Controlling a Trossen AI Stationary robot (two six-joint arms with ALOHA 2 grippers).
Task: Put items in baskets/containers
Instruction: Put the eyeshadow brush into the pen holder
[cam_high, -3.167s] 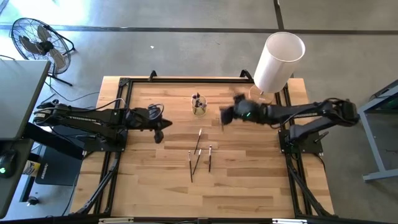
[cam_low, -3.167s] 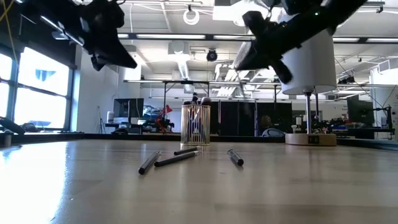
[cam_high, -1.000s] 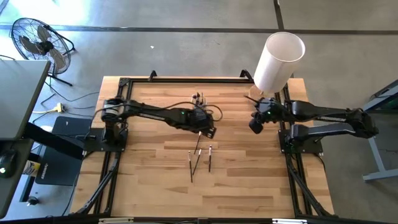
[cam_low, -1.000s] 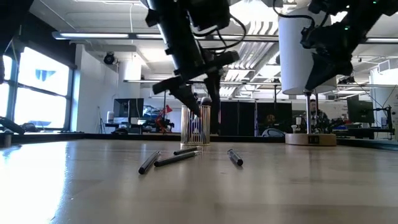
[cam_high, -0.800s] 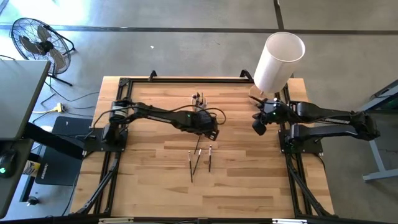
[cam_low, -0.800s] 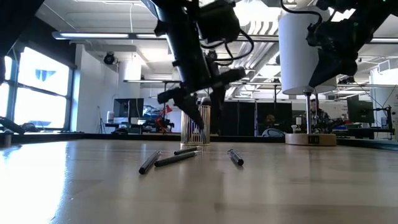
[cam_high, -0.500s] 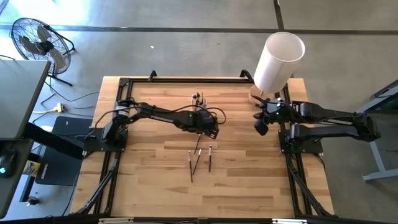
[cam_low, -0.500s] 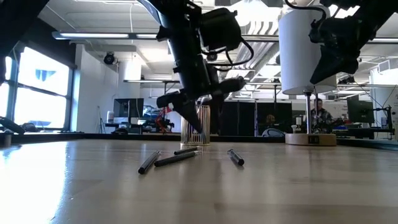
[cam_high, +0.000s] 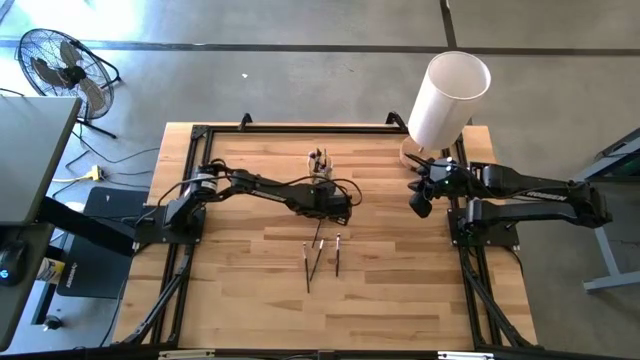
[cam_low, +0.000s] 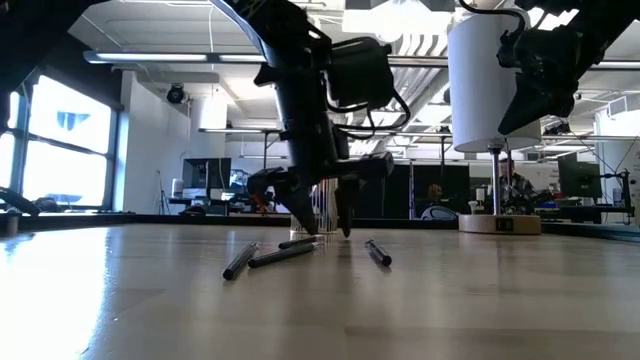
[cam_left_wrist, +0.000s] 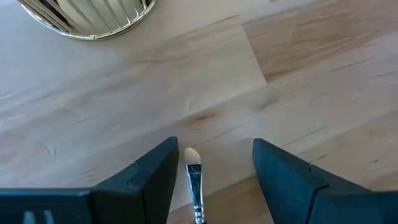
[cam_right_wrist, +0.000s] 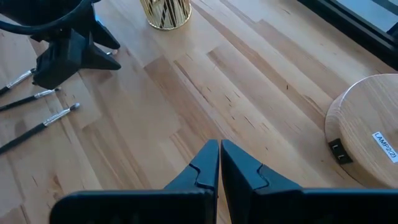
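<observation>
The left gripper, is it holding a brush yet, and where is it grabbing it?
Not yet. The left gripper is open, its fingers on either side of a brush near the bristle end. The right gripper is shut, empty.

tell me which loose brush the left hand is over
The brush nearest the cup: its pale tip lies between the open fingers of the left hand. The other brushes lie farther out.

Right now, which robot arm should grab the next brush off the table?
The left. Its left gripper is open and low, straddling the tip of a brush near the cup. The right gripper is shut, off by the lamp base.
</observation>
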